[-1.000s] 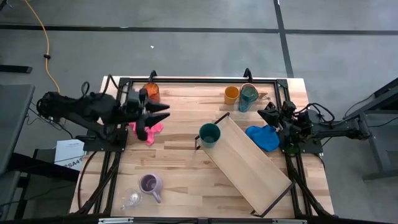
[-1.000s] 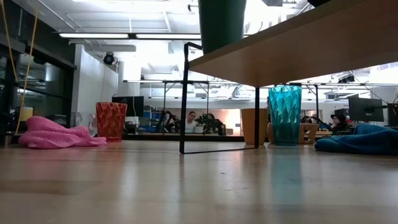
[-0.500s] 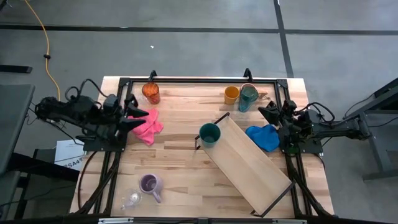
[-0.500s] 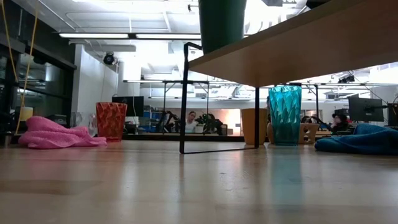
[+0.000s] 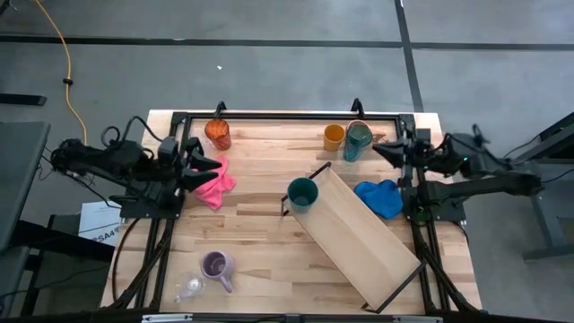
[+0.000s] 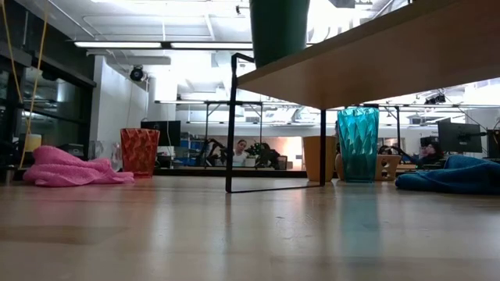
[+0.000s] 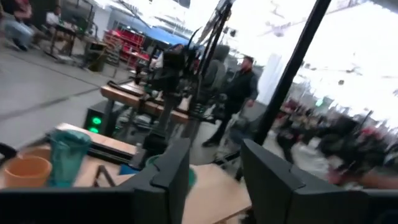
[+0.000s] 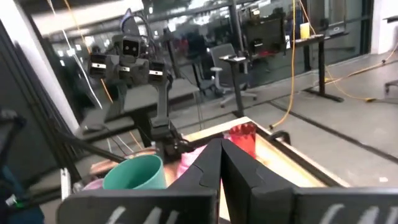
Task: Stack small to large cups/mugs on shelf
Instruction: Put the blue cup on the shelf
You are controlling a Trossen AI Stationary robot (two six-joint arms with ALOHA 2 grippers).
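The light-wood shelf (image 5: 359, 235) lies slantwise on the table's right half. A green cup (image 5: 302, 194) stands upright on the shelf's far-left end. A teal tumbler (image 5: 357, 141) and a yellow mug (image 5: 334, 136) stand at the far edge, and an orange tumbler (image 5: 218, 134) stands at the far left. Near the front left are a purple mug (image 5: 216, 266) and a clear glass (image 5: 188, 287). My left gripper (image 5: 213, 165) hovers open, raised over the pink cloth's left edge and pointing right. At the table's right side my right gripper (image 5: 377, 151) is shut and raised, pointing left.
A pink cloth (image 5: 216, 185) lies below my left gripper. A blue cloth (image 5: 378, 197) lies between the shelf and my right arm. A black frame (image 5: 287, 116) runs along the table's edges. People and desks show in the room beyond the table.
My left gripper has drawn back from over the pink cloth toward the table's left edge. My right gripper has risen and tipped up to about level, shifting a little toward the far edge. The cups, cloths and shelf have stayed put.
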